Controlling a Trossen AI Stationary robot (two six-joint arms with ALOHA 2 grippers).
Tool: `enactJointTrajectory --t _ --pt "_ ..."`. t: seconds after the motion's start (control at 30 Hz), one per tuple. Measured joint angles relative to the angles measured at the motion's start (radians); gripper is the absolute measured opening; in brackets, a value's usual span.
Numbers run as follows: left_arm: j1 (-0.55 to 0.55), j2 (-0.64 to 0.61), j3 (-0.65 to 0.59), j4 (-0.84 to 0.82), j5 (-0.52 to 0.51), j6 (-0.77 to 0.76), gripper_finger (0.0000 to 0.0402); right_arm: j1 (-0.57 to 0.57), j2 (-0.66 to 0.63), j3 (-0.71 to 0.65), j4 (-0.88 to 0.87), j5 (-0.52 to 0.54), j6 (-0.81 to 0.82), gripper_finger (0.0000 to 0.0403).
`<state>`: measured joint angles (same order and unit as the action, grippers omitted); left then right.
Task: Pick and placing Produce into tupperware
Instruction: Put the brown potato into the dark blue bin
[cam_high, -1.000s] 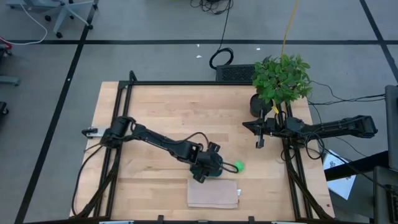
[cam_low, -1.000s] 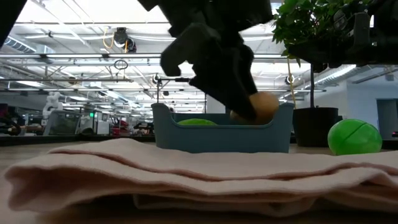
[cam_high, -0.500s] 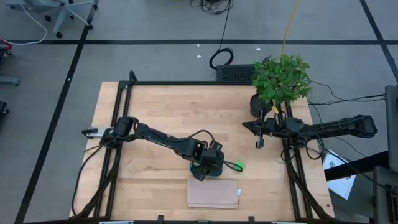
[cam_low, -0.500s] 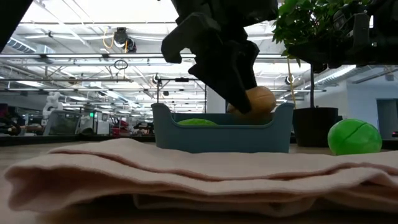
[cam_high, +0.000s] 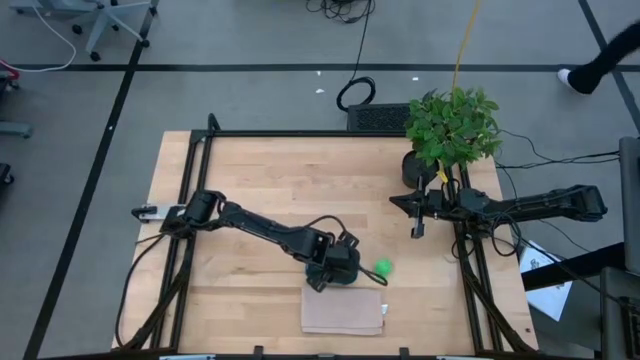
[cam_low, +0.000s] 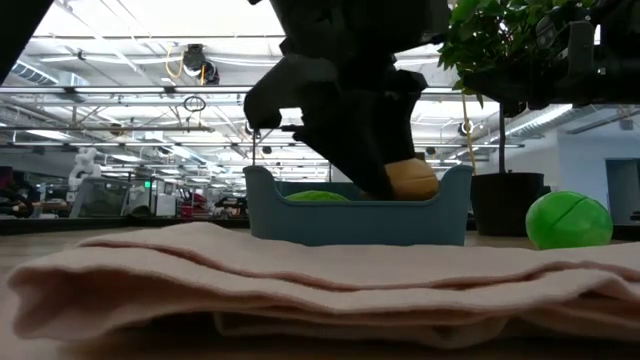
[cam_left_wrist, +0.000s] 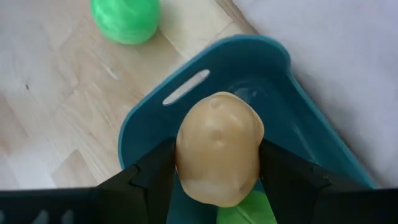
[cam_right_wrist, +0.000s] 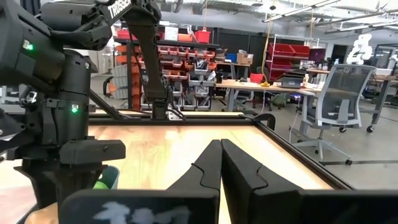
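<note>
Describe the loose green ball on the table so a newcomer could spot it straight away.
Start at the tan folded cloth at the near edge of the wooden table. Just behind it sits the teal tupperware, with the left gripper over it gripping a yellow-orange piece. The bright green ball lies on bare wood right beside the tupperware, outside it: the only produce not in it or held.

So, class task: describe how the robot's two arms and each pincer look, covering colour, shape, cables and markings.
Both arms are dark, slender and jointed. A black cable loops along the left arm. Its left pincer has two black angular fingers. The right arm ends in the right pincer, also black, with wedge-shaped fingers. White lettering and small green lights show on the left arm.
</note>
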<state>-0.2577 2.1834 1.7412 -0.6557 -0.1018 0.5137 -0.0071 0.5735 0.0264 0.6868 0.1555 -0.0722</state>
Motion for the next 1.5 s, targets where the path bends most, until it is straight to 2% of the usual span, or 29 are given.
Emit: enactJointTrajectory --t 0.23,0.8,1.07,1.5 --pt "0.001 0.000 0.000 -0.003 0.023 0.142 0.0209 0.000 0.000 0.000 0.002 0.000 0.000 0.0000" --pt "0.003 0.043 -0.001 -0.003 0.008 0.285 0.0209 0.000 0.002 0.000 -0.003 0.000 0.000 0.0000" --pt "0.025 0.042 -0.001 -0.019 0.150 0.364 0.0209 0.000 0.002 0.000 -0.003 0.000 0.006 0.0000" --pt "0.063 0.049 -0.001 -0.017 0.165 0.384 0.0209 0.000 0.002 0.000 -0.003 0.000 0.006 0.0000"
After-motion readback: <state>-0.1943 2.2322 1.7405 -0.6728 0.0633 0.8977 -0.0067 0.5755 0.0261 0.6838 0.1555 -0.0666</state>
